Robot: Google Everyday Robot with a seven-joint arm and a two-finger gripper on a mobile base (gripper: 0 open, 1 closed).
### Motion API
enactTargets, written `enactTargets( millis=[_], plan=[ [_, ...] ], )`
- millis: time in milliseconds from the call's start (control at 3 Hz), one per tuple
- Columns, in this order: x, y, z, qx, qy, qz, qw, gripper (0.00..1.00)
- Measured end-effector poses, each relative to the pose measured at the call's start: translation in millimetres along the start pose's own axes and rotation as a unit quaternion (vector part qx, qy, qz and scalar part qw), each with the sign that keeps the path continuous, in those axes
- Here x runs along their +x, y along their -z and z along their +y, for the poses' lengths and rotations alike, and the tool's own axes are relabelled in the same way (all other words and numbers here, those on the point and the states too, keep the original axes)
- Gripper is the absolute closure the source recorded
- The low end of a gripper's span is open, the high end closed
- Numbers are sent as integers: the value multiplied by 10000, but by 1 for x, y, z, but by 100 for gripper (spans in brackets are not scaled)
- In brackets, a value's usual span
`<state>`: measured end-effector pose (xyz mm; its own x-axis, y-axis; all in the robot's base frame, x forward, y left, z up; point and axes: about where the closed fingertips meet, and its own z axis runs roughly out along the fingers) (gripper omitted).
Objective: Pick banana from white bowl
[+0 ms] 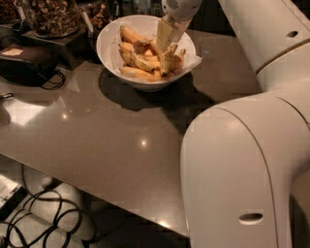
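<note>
The step in hand looks like the grasp itself. The pincer (165, 47) comes down from above the white bowl (107, 51) and reaches into it, its tip among the bananas (138, 68) in the bowl's right half. To do this well, I judge it should settle on one banana rather than wedge between two. It should close across that fruit's narrow width near the middle and press only firmly enough to hold, since the peels look ripe and brown-spotted and could bruise or slip. The fruit lies heaped and interlocked, so a straight lift up out of the bowl, slow at first, would let neighbours drop away instead of being dragged over the rim. The white paper liner (193, 60) sticking out at the bowl's right edge could catch and come along, and the bowl could slide on the tabletop (121, 140) if the pull goes sideways. The pincer touches or nearly touches the topmost bananas, but I cannot tell whether it is released or clenched, or whether it grips anything. All the bananas lie inside the bowl, none raised clear of the heap. Glass jars (51, 14) of brown snacks stand left of the bowl, and the robot's white arm (242, 164) fills the space to its right.
</note>
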<state>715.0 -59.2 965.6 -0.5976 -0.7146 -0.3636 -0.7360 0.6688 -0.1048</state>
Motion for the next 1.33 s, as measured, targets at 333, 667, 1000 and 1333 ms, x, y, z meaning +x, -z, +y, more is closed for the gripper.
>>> enactTargets(
  millis=[333, 667, 1000, 1333],
  plan=[
    [-4, -10, 0, -7, 10, 86, 10000, 43],
    [-6, -22, 1, -33, 35, 191, 9998, 40],
    [-5, -31, -4, -38, -43, 255, 9997, 42],
    [-3, -40, -11, -43, -120, 304, 9995, 42]
  ],
)
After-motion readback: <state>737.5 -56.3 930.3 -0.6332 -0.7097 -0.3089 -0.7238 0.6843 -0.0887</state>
